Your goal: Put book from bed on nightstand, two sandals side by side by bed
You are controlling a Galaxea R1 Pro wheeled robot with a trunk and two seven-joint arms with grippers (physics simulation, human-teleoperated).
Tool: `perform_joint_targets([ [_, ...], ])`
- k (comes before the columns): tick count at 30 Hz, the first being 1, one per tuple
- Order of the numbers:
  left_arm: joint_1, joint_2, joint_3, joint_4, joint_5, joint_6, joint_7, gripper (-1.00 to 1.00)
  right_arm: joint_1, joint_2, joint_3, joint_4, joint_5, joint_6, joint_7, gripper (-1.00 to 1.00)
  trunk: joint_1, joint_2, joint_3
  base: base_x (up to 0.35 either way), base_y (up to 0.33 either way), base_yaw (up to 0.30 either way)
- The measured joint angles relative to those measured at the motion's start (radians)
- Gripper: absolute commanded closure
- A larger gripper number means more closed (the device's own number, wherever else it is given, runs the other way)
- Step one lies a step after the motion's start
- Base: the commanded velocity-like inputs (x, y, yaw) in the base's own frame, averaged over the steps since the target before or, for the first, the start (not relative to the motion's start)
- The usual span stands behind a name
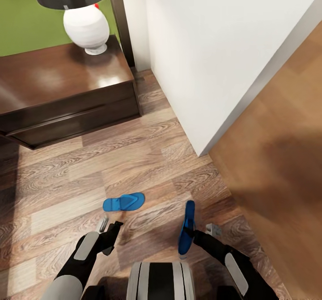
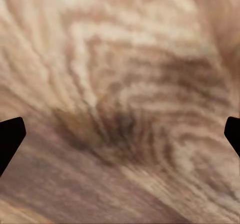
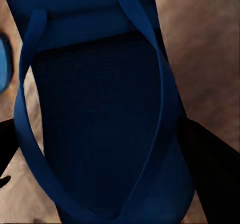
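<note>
Floor: wood planks, light and dark grain, running under everything in the head view; my left wrist camera looks straight down on bare grain.
White wall: a corner juts toward me on the right of the head view, its edge close beyond the sandal I hold. A tan wooden panel lies to its right.
Nightstand: dark brown, glossy top, drawer front facing me, far left of the wall corner. Open floor lies between it and both sandals.
Lamp: white rounded base under a dark shade, standing at the back of the nightstand top.
Held sandal: blue, turned on its edge, pinched in my right gripper; the right wrist view shows the strap and footbed close up between my dark fingers.
Loose sandal: blue, flat on the floor, strap up, just ahead of my left gripper and apart from it.
Left gripper: released, fingertips spread wide, nothing between them.
</note>
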Motion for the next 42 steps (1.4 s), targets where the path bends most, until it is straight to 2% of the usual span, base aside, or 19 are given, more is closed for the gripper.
perform_joint_targets([
  [2, 0.0, 0.0, 0.0, 0.0, 0.0, 0.0, 0.0, -1.0, 0.0, 0.0, 0.0, -0.069, -0.015, 0.023, -0.002, 1.0, 0.001, 0.0, -0.008, 0.0, 0.0, 0.0],
  [4, 0.0, 0.0, 0.0, -0.001, 0.0, 0.0, 0.0, -1.0, 0.0, 0.0, 0.0, -0.166, -0.067, 0.069, -0.003, 1.0, 0.002, -0.001, -0.016, 0.0, 0.0, 0.0],
  [7, 0.0, 0.001, 0.0, -0.001, -0.001, 0.0, 0.0, -1.0, 0.0, 0.0, 0.0, -0.23, -0.103, 0.088, -0.004, 1.0, 0.003, -0.002, -0.027, 0.0, 0.0, 0.0],
  [10, 0.0, 0.001, -0.001, -0.001, -0.001, 0.0, 0.0, -1.0, 0.001, 0.001, -0.001, -0.255, -0.132, 0.093, -0.004, 1.0, 0.005, -0.002, -0.039, 0.0, 0.0, 0.0],
  [13, 0.0, 0.0, -0.001, -0.002, -0.001, 0.0, -0.001, -1.0, 0.001, 0.001, -0.001, -0.258, -0.241, 0.097, -0.003, 1.0, 0.006, -0.003, -0.05, 0.0, 0.0, 0.0],
  [14, 0.0, 0.0, -0.001, -0.002, -0.001, 0.0, -0.001, -1.0, 0.0, 0.0, -0.001, -0.259, -0.314, 0.099, -0.003, 1.0, 0.006, -0.003, -0.05, 0.0, 0.0, 0.0],
  [15, 0.0, 0.0, -0.001, -0.002, -0.001, 0.0, -0.001, -1.0, 0.0, -0.001, 0.0, -0.259, -0.364, 0.099, -0.003, 1.0, 0.006, -0.003, -0.051, 0.0, 0.0, 0.0],
  [16, 0.0, -0.001, -0.001, -0.002, -0.001, 0.0, -0.002, -1.0, 0.001, -0.002, 0.0, -0.259, -0.39, 0.099, -0.003, 1.0, 0.006, -0.003, -0.051, 0.0, 0.0, 0.0],
  [17, 0.0, -0.001, -0.002, -0.002, -0.001, 0.0, -0.002, -1.0, 0.0, -0.003, 0.0, -0.259, -0.44, 0.1, -0.003, 1.0, 0.006, -0.003, -0.051, 0.0, 0.0, 0.0],
  [18, 0.0, -0.001, -0.002, -0.002, -0.001, 0.0, -0.003, -1.0, 0.001, -0.006, -0.001, -0.259, -0.531, 0.104, -0.002, 1.0, 0.006, -0.003, -0.051, 0.0, 0.0, 0.0],
  [19, 0.0, -0.001, -0.002, -0.003, -0.001, 0.0, -0.003, -1.0, 0.002, -0.006, 0.0, -0.259, -0.566, 0.106, -0.002, 1.0, 0.006, -0.003, -0.051, 0.0, 0.0, 0.0],
  [21, 0.0, -0.001, -0.002, -0.003, -0.001, 0.0, -0.004, -1.0, 0.002, -0.007, 0.0, -0.259, -0.611, 0.11, -0.002, 1.0, 0.006, -0.003, -0.051, 0.0, 0.0, 0.0],
  [25, 0.0, -0.002, -0.004, -0.006, -0.001, 0.0, -0.003, -1.0, 0.002, -0.007, 0.0, -0.259, -0.632, 0.112, -0.002, 1.0, 0.006, -0.003, -0.051, 0.0, 0.0, 0.0],
  [29, 0.0, -0.002, -0.004, -0.113, 0.0, 0.009, 0.006, -1.0, 0.002, -0.007, 0.0, -0.259, -0.639, 0.112, -0.002, 1.0, 0.006, -0.003, -0.05, 0.0, 0.0, 0.0],
  [32, 0.0, -0.002, -0.004, -0.206, 0.0, 0.04, 0.035, -1.0, 0.002, -0.006, 0.0, -0.259, -0.64, 0.111, -0.002, 1.0, 0.006, -0.003, -0.051, 0.0, 0.0, 0.0],
  [36, -0.005, -0.004, -0.004, -0.307, 0.001, 0.052, 0.109, -1.0, 0.002, -0.006, 0.0, -0.259, -0.64, 0.111, -0.001, 1.0, 0.006, -0.003, -0.051, 0.0, 0.0, 0.0],
  [42, -0.016, -0.008, -0.008, -0.337, 0.001, 0.045, 0.137, -1.0, 0.002, -0.004, 0.001, -0.258, -0.64, 0.111, -0.001, 1.0, 0.006, -0.003, -0.051, 0.0, 0.0, 0.0],
])
